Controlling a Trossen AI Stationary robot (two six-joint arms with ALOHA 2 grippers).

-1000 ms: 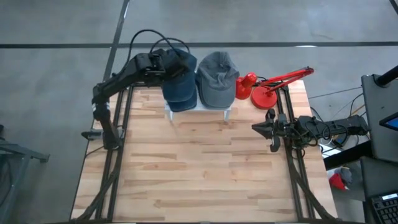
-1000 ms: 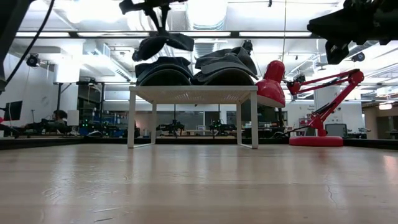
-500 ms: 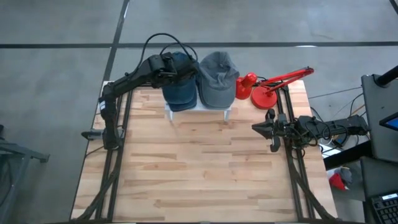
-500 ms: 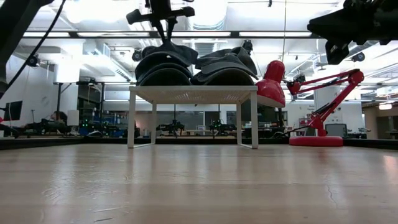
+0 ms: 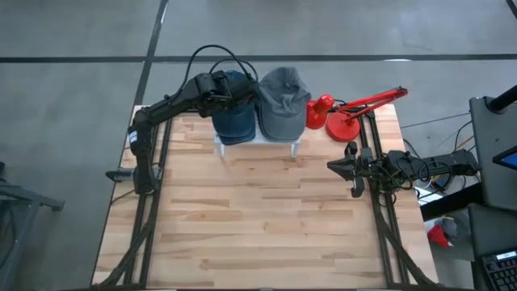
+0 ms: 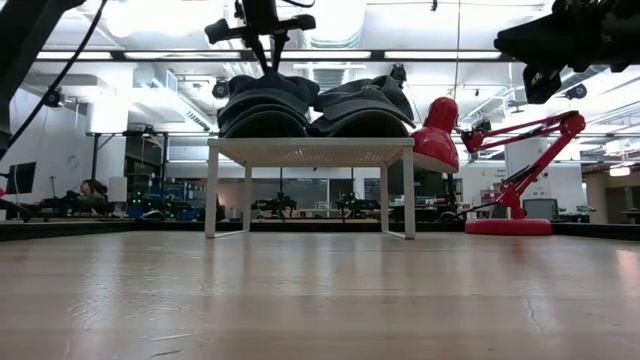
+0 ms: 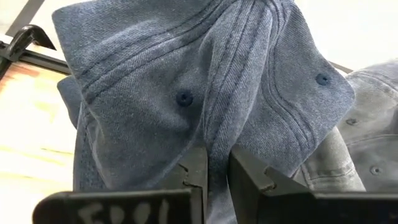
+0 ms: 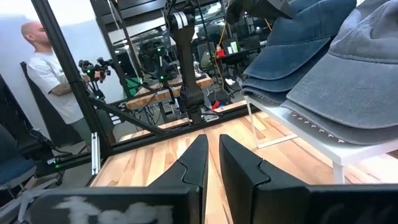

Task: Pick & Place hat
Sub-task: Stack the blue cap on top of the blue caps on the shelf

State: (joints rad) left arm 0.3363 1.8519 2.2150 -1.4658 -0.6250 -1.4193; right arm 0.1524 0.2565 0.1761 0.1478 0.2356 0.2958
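A blue denim cap [image 5: 234, 109] lies on top of a stack of blue caps [image 6: 262, 108] on a white rack [image 6: 310, 150] at the table's far edge. Beside it on the rack sits a stack of grey caps [image 5: 283, 101]. My left gripper [image 7: 216, 155] stands above the blue stack, shut on the top cap; in the low view the left gripper [image 6: 262, 45] shows right over the stack. My right gripper [image 8: 212, 152] hovers shut and holding nothing at the table's right edge [image 5: 353, 170]. My left gripper pinches a raised fold of the top blue cap's crown [image 7: 214, 127] between its two fingers [image 7: 194, 169], coming from above and pointing down. The cap rests on the stack of blue caps under it, and its crown is drawn up into a ridge at the fingers.
A red desk lamp [image 5: 349, 113] stands right of the rack, its head [image 6: 438, 130] close to the grey caps. The wooden tabletop [image 5: 258, 218] stretches bare in front of the rack. A person [image 8: 46, 68] stands in the room beyond the table.
My left gripper has moved right and down over the rack, staying shut on the blue cap. The cap hung clear above the blue stack a second ago; it now sits on top of that stack.
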